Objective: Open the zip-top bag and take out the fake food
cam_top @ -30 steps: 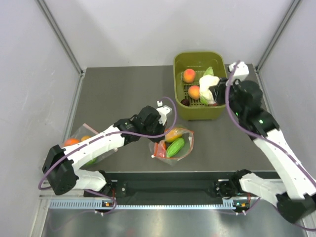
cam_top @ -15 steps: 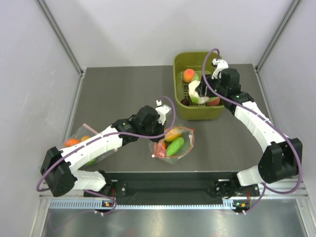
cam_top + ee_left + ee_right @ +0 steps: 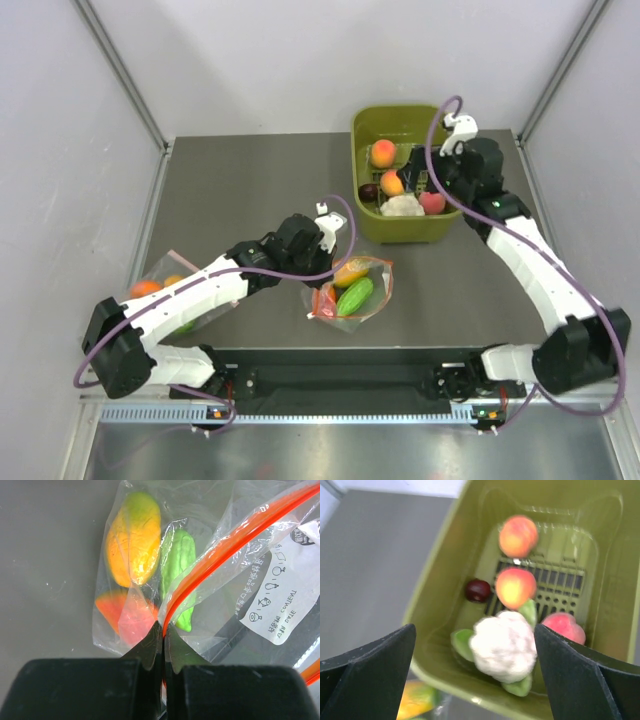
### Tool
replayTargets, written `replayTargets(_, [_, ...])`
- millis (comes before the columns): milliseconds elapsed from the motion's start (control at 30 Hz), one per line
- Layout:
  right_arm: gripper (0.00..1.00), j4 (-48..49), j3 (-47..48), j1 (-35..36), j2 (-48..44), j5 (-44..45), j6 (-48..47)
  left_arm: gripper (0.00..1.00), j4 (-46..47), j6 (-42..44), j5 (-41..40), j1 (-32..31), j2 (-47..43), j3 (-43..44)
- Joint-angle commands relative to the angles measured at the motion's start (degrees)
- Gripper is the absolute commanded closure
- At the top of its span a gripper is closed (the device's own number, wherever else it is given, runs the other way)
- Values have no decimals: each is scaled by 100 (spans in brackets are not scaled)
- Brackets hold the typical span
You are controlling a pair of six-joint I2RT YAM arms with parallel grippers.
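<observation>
A matte dark grey table [image 3: 250, 180] is sitting between pale walls [image 3: 300, 70], the crinkly clear zip-top bag [image 3: 350, 290] lying near its front edge with glossy fake food [image 3: 134, 540] inside. The left gripper [image 3: 163, 632] is pinching its orange-red zip strip [image 3: 225, 550]; the right gripper [image 3: 474, 627] is hanging wide open, empty, over the bumpy white cauliflower [image 3: 502, 645] in the olive basket [image 3: 400, 228].

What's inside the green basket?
In the basket: a white cauliflower with green leaves, three peaches and a dark plum. Its floor beneath the cauliflower is hidden.
</observation>
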Motion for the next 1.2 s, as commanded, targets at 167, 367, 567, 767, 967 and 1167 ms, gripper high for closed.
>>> replayTargets(167, [0, 126, -589, 715, -2026, -916, -9, 100, 231, 55, -22, 15, -118, 84])
replayTargets(367, [4, -298, -808, 2192, -2485, -1627, 113, 100, 231, 55, -39, 15, -118, 84])
replayTargets(567, [8, -34, -1686, 3299, -2731, -2068, 799, 100, 222, 64, -127, 15, -215, 84])
replayTargets(767, [10, 290, -2531, 3960, -2679, -1664, 1168, 100, 239, 55, -75, 15, -162, 75])
replayTargets(967, [13, 344, -2619, 3977, -2213, -602, 1669, 100, 231, 64, 5, 15, -118, 84])
replayTargets(1167, [16, -42, -2391, 4030, -1589, 891, 1941, 100, 231, 73, 136, 6, -74, 75])
